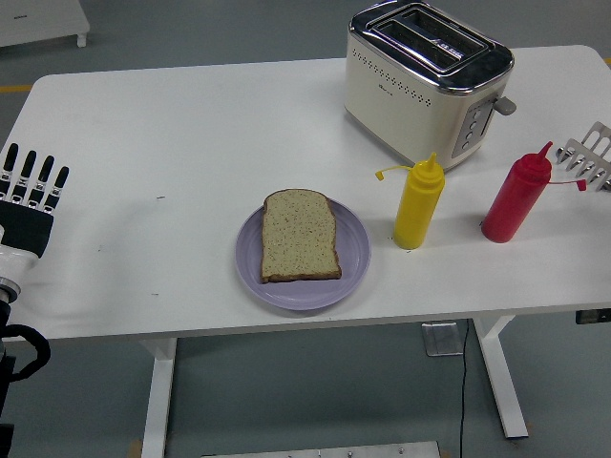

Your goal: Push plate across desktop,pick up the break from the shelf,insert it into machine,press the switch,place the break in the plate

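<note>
While the bread (299,236) lies flat on the plate (355,260) near the worktop's (172,124) front edge, no hand is on it.
Left hand (29,196) sits at the worktop's left edge, fingers (34,175) straight, holding nothing; right hand is not in view. Judged light, soft and easily torn or crushed, the bread should be taken by opposite crust edges with gentle pressure, not pinched through the crumb. Plate looks smooth, rigid and liable to slide on the worktop if pushed at its rim. Toaster (428,80) stands at the back right, both slots showing no bread; a small mark on its side panel is too small to read. Yellow bottle (418,207) and red bottle (516,197), toward the right edge, carry no visible labels.
</note>
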Controlling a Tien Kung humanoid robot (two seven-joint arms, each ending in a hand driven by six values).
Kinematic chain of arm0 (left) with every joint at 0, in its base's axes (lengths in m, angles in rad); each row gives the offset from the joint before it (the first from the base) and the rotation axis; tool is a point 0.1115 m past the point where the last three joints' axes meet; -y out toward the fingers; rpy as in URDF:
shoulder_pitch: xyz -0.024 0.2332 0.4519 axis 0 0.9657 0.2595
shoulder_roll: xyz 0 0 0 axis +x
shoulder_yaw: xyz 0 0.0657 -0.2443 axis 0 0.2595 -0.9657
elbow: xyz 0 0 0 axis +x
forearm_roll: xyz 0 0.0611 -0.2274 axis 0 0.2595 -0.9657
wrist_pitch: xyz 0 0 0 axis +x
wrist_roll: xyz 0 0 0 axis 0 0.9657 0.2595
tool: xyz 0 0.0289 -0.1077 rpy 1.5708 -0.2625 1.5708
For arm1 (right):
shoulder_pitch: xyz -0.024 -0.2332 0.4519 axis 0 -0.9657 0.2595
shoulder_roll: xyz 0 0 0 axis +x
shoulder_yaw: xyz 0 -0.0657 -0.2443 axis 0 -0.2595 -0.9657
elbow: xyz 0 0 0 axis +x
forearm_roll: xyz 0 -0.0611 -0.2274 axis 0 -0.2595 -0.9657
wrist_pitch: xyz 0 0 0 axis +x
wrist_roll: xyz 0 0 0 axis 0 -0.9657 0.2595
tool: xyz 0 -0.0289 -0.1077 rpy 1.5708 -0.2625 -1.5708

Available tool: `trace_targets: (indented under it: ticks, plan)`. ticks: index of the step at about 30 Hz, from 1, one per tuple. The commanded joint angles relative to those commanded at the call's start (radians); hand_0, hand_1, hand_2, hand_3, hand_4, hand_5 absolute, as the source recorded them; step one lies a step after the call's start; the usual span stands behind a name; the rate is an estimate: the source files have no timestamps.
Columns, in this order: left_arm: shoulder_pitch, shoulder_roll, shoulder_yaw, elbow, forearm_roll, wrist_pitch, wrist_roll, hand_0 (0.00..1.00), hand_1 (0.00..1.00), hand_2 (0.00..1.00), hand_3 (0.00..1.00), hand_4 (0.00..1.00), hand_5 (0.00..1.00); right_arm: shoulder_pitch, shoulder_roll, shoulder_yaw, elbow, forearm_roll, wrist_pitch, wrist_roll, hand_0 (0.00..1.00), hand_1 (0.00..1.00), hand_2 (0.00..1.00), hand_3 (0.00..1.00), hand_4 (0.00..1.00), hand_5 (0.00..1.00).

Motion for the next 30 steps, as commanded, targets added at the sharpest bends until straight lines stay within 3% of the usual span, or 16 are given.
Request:
trace_targets:
  ticks: [30]
  plan:
    - [-0.004, 0.000, -0.001, -0.001, -0.002, -0.002, 0.000, 0.815, 0.864, 0.948, 0.835, 0.606, 0.998, -0.006, 0.018, 0.036, -0.006, 0.001, 0.007, -0.022, 0.808, 0.769, 0.751, 0.725, 0.503, 0.532]
